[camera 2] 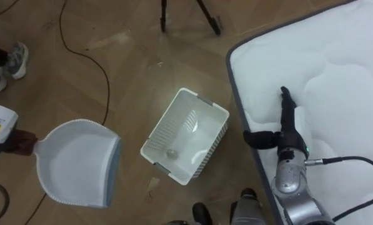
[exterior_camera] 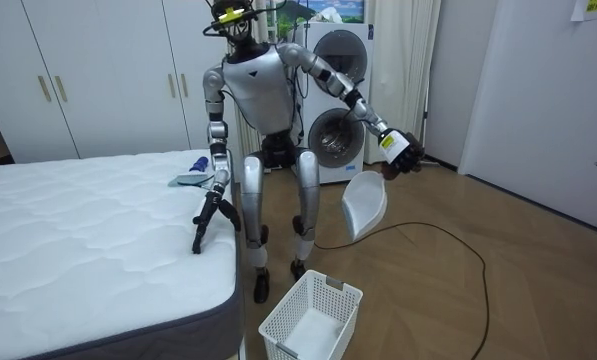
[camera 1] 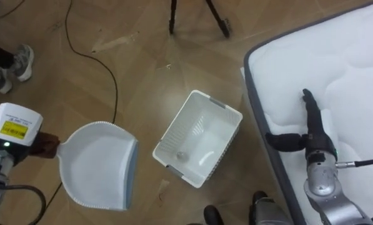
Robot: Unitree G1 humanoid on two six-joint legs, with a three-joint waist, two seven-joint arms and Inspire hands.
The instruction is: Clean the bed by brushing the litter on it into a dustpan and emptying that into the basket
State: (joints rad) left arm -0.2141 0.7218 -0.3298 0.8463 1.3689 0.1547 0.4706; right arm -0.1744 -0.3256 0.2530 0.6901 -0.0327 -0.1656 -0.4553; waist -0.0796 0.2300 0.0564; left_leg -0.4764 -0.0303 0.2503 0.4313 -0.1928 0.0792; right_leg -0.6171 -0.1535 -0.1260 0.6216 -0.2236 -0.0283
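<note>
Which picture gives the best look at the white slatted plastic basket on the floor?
The left eye view: it looks straight down into the white slatted plastic basket, so a small grey lump on its bottom shows. The right eye view shows much the same. The room view shows it from the side.

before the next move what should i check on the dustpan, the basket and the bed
1. Grip on the dustpan: ok, the left hand is closed round its handle.
2. Dustpan tray bare: ok, nothing shows in it.
3. Basket upright on the floor beside the bed: ok, a small scrap lies inside.
4. Right hand free: ok, open and slanting down over the mattress.
5. Mattress clean: not ok, a blue item and a flat grey thing lie near its far edge.
6. What those two things are: cannot tell.
</note>
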